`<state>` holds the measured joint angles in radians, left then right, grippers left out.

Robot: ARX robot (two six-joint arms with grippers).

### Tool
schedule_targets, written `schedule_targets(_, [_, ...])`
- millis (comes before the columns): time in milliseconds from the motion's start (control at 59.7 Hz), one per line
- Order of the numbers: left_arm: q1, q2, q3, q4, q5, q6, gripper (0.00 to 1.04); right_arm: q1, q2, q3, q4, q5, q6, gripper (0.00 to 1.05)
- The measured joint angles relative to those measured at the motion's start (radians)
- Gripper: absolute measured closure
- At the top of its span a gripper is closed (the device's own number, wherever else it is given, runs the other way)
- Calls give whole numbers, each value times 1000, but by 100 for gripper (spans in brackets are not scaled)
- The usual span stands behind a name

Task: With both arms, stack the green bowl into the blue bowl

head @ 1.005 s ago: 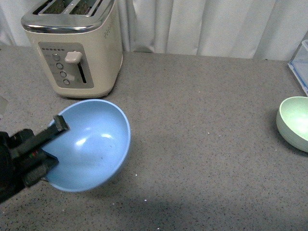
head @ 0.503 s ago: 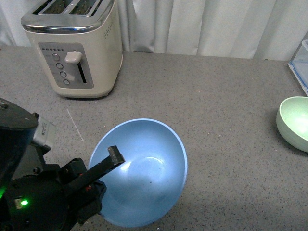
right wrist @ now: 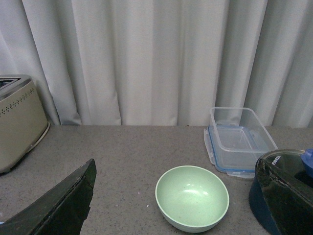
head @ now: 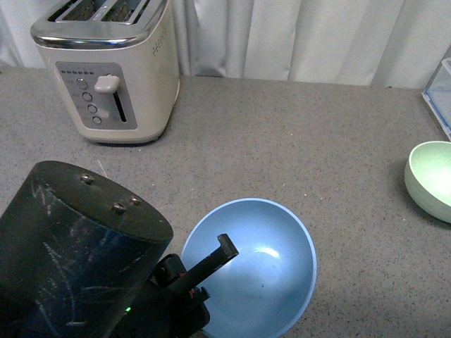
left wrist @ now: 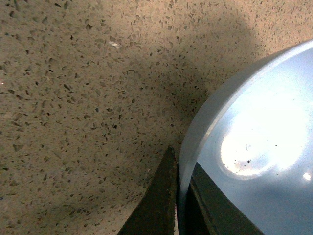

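On the desk (head: 296, 120), the blue bowl (head: 271, 282) was held tilted near the middle of the front edge, its rim pinched by the left claw (left wrist: 182, 193); the green bowl (head: 431, 177) was seen upright at the right edge, well apart, faced by the right claw (right wrist: 176, 169), spread and empty. It was judged that the blue bowl should be levelled and set flat before release, so the green one could be nested squarely.
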<state>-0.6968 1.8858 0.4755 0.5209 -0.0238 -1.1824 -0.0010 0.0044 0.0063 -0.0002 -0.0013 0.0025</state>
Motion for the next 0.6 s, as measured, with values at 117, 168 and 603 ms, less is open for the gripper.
schedule_targets(117, [-11,14,24,4,8,-25,101,0,0,0,0,0,0,9])
schedule_targets(168, [-15,24,39,4,10,-37,101,0,0,0,0,0,0,9])
schedule_targets(603, [-8,63,85,-18,26,-59,101,0,0,0,0,0,0,9])
